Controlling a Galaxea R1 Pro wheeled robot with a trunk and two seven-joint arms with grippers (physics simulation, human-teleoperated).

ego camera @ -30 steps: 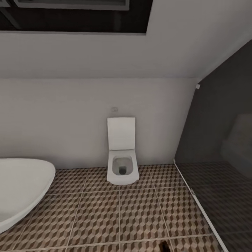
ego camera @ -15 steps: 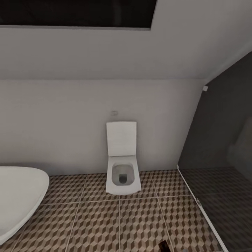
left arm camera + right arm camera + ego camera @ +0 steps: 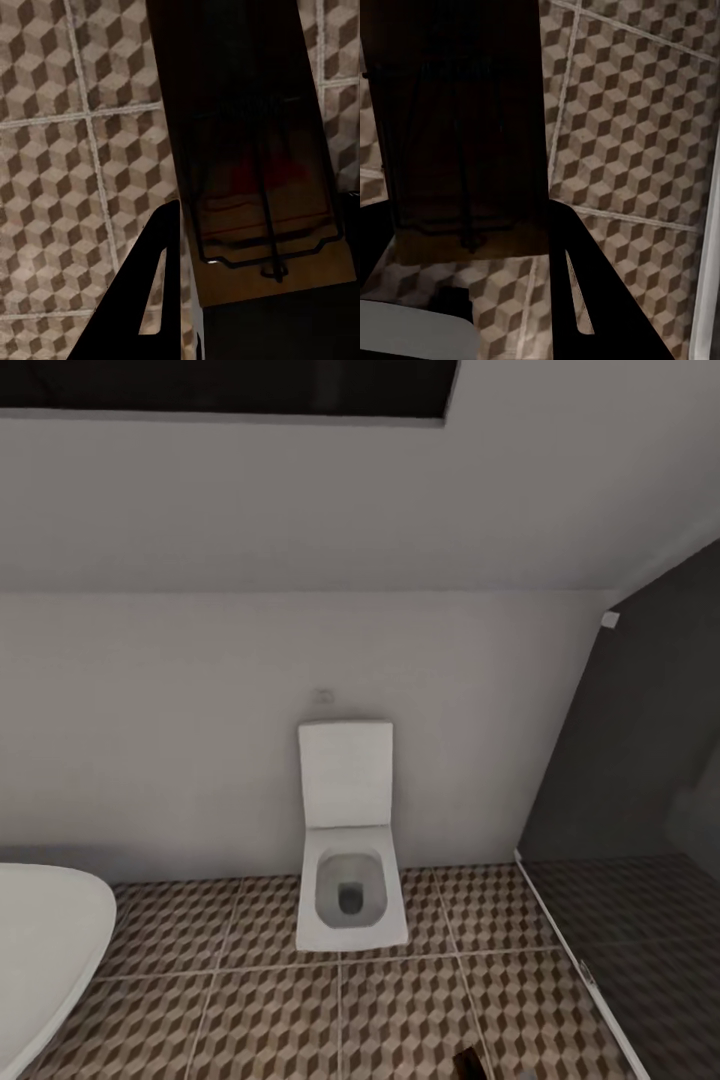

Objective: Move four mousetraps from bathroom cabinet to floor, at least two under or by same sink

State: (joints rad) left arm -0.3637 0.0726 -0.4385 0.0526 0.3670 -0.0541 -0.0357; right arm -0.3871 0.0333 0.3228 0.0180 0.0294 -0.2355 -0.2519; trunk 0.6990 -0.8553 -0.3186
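The left end effector is clenched on a mousetrap, its dark board and wire bar held over the cube-patterned bathroom floor. The right end effector grips a second mousetrap the same way, one black finger running alongside the board.

The risk, as I judge it, is placement: the head view faces a white square-edged toilet against the back wall, with a white oval bathtub rim at the floor's left edge and a dark glass partition at the right. Setting the traps down here would leave them away from the basin the task requires. A loosened grip in transit would also drop a trap.

The wrist views show the grasps and traps up close; the head view gives the room layout and a dark sliver at the bottom edge, too small to identify.
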